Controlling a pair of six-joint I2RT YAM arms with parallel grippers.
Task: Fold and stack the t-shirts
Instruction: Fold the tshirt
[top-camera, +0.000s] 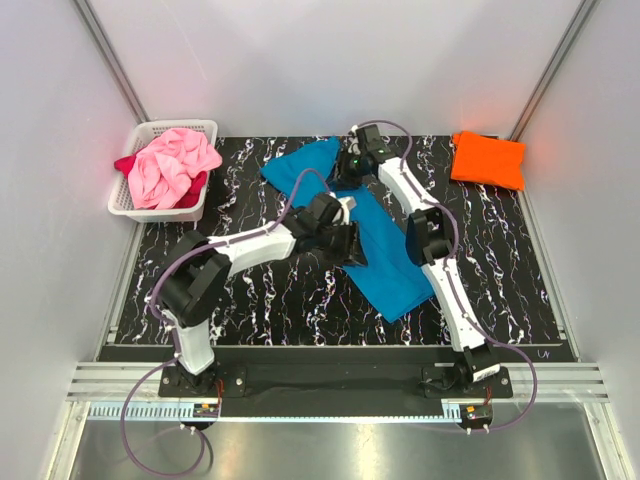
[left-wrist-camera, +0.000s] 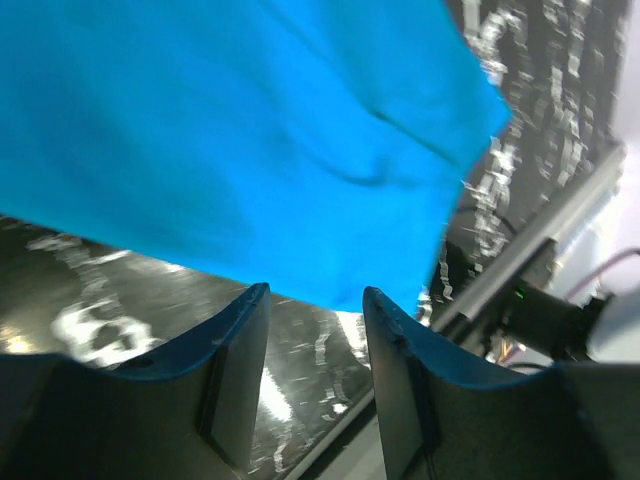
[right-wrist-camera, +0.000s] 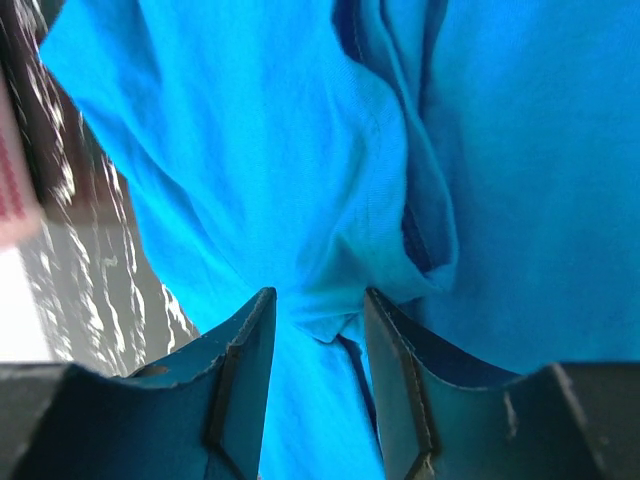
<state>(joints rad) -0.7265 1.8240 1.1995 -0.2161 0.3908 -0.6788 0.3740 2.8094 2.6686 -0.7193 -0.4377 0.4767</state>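
Observation:
A turquoise t-shirt (top-camera: 385, 255) lies spread diagonally across the black marbled table (top-camera: 250, 300). My left gripper (top-camera: 348, 247) hovers at its left edge. In the left wrist view that gripper (left-wrist-camera: 315, 290) is open, only table showing between the fingers and the turquoise cloth (left-wrist-camera: 250, 130) just past the tips. My right gripper (top-camera: 345, 172) is over the shirt's far end. Its jaws (right-wrist-camera: 318, 292) stand open astride a bunched fold of the cloth (right-wrist-camera: 250, 150). An orange t-shirt (top-camera: 487, 160) lies folded at the back right. Pink (top-camera: 170, 165) and dark red (top-camera: 127, 163) t-shirts are crumpled in the basket.
The white lattice basket (top-camera: 150, 210) stands at the table's back left corner. White walls close in the back and both sides. A metal rail (top-camera: 320, 380) runs along the near edge, by the arm bases.

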